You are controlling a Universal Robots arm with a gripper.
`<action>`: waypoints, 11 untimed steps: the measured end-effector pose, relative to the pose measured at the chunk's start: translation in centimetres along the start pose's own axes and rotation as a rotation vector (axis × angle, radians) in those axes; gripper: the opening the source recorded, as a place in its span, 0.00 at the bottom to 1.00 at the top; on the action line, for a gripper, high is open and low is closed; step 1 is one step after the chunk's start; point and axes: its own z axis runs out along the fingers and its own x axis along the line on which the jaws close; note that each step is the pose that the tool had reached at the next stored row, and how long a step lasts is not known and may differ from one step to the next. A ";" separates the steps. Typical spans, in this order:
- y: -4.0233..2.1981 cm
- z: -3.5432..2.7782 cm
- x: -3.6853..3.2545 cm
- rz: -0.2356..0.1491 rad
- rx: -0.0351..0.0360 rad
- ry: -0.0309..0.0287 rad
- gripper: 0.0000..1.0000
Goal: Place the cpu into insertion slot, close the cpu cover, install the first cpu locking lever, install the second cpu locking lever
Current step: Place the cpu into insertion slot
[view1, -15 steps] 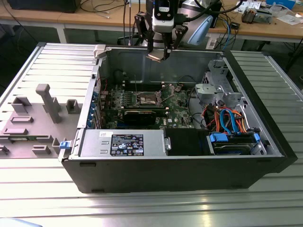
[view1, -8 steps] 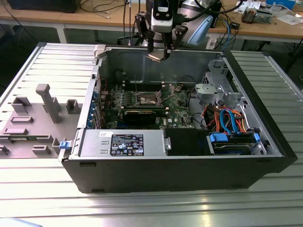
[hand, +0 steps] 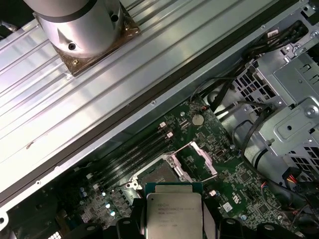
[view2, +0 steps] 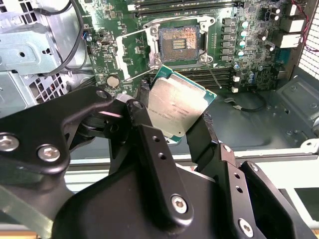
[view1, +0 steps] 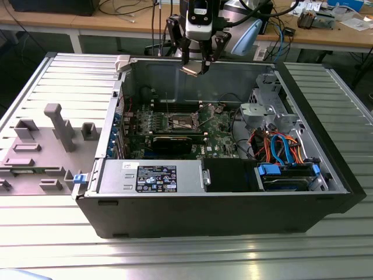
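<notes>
Black metal gripper (view2: 174, 119) pinched tight on the cpu (view2: 175, 102): flat square, dull silver lid, green edge. In the exterior view the insertion slot (view1: 182, 121) sits around 6 o'clock from it, dark gridded square, bare. The cpu cover (hand: 204, 159), a thin shiny frame, is flipped open.

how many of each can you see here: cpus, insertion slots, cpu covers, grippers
cpu: 1
insertion slot: 1
cpu cover: 1
gripper: 1
total: 4
</notes>
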 end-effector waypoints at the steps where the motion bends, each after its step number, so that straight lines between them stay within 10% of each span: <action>1: 0.00 0.00 0.00 0.000 0.0000 0.0001 0.55; 11: 0.00 0.00 0.00 0.037 -0.0006 -0.0033 0.55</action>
